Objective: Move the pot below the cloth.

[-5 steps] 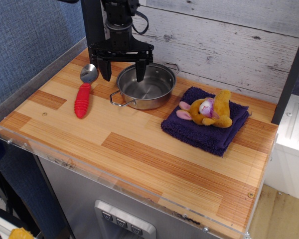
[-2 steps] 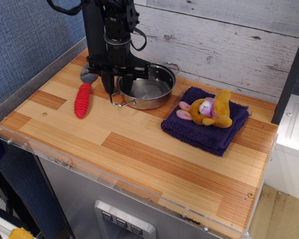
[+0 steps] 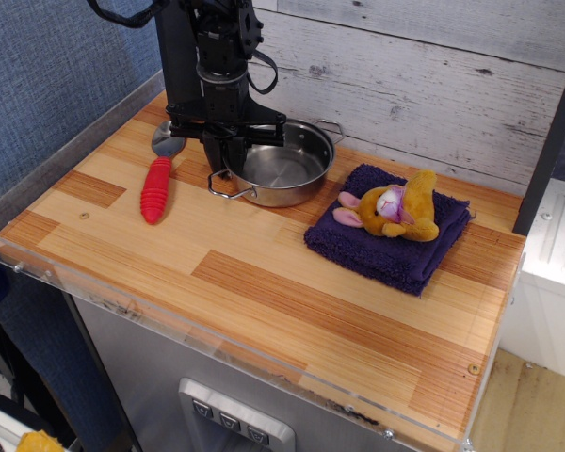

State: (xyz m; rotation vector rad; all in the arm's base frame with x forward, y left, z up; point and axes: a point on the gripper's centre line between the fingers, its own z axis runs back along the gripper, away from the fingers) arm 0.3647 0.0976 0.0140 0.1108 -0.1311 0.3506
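Note:
The shiny steel pot (image 3: 284, 169) stands at the back of the wooden table, left of the cloth. My gripper (image 3: 224, 160) points straight down at the pot's left rim, above its front-left wire handle. The fingers stand close together with the rim between them, one inside the pot and one outside. The pot rests on the table. The dark purple cloth (image 3: 377, 250) lies folded at the right, a few centimetres from the pot, with a plush toy on it.
A red-handled metal spoon (image 3: 156, 186) lies just left of the gripper. A yellow and pink plush toy (image 3: 397, 209) lies on the cloth. A grey plank wall runs behind the table (image 3: 264, 292); a clear raised lip edges the front and left.
The gripper has come down onto the pot's left rim, and its fingers have closed from wide open to narrow around the rim. The pot has shifted very slightly.

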